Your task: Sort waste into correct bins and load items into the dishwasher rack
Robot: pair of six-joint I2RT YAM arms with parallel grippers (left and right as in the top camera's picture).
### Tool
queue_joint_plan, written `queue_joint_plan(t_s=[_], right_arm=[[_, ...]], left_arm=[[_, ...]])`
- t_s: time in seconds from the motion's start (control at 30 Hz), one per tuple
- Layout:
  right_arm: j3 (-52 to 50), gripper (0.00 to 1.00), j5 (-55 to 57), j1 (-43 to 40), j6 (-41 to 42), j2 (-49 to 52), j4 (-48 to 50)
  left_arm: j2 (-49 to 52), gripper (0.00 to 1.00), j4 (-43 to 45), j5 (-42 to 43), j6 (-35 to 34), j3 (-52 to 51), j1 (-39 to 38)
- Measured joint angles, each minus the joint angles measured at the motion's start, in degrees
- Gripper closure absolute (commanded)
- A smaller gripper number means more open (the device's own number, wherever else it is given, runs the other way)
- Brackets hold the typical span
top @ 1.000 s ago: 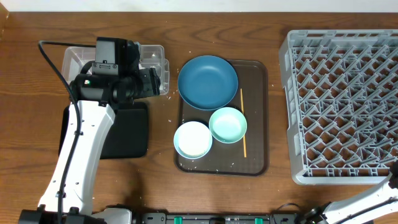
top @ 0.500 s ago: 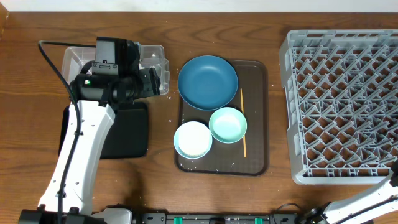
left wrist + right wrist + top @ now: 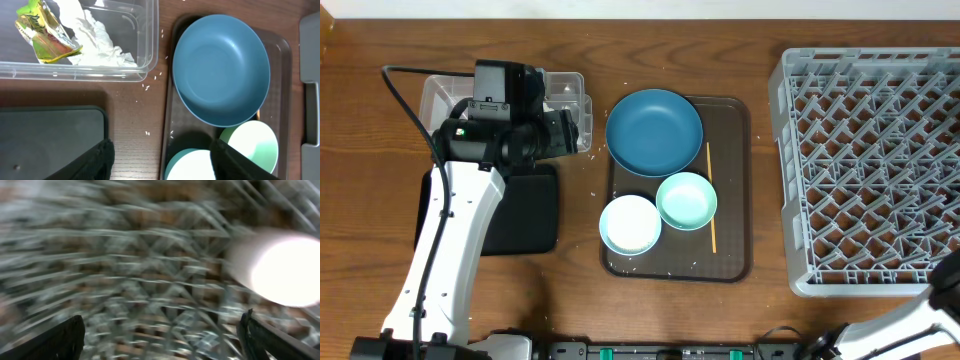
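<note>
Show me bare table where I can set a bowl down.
Widest bare wood lies behind the blue plate, between clear tub and rack, and along the front edge below the brown tray. Strips either side of that tray are narrow; the left one holds rice scraps. The tray itself is crowded.

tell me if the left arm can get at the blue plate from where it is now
Probably yes. The left gripper hangs open just beside the dark blue plate, which lies bare on the brown tray. Nothing stands between them; only the mint-green bowl crowds its near rim.
</note>
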Motion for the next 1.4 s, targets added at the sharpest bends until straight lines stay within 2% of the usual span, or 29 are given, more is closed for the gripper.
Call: queue_joint_plan(t_s=[0.13, 0.27, 0.57, 0.73, 1.0, 1.13, 1.3, 1.4], right_arm=[[0.4, 0.05, -6.7, 8.3, -4.7, -5.7, 0.0], [0.6, 0.05, -9.8, 19.0, -9.3, -7.1, -0.8], [0.6, 0.04, -5.9, 43.1, -13.5, -2.5, -3.7], [0.4, 0.09, -2.3, 53.2, -13.4, 3.4, -4.9], [-3.4, 0.2, 5.0, 62.6, -9.0, 13.9, -5.0], [-6.4, 0.21, 6.6, 64.5, -7.7, 16.4, -4.8], [-8.8, 0.37, 9.2, 65.6, -5.5, 16.6, -4.0], [-9.9, 0.59, 9.9, 65.6, -4.8, 16.6, -3.7]], left_arm=[[0.0, 0.3, -0.5, -0.1, -0.1, 0.0, 0.0], [0.0, 0.3, -2.0, -1.1, -0.1, 0.0, 0.0], [0.0, 0.3, -4.5, -2.4, -0.1, 0.0, 0.0], [0.0, 0.3, -4.5, -3.0, -0.1, 0.0, 0.0], [0.0, 0.3, -4.5, -3.1, -0.1, 0.0, 0.0], [0.0, 0.3, -4.5, -4.0, -0.1, 0.0, 0.0], [0.0, 0.3, -4.5, -4.3, -0.1, 0.0, 0.0], [0.0, 0.3, -4.5, -4.5, -0.1, 0.0, 0.0]])
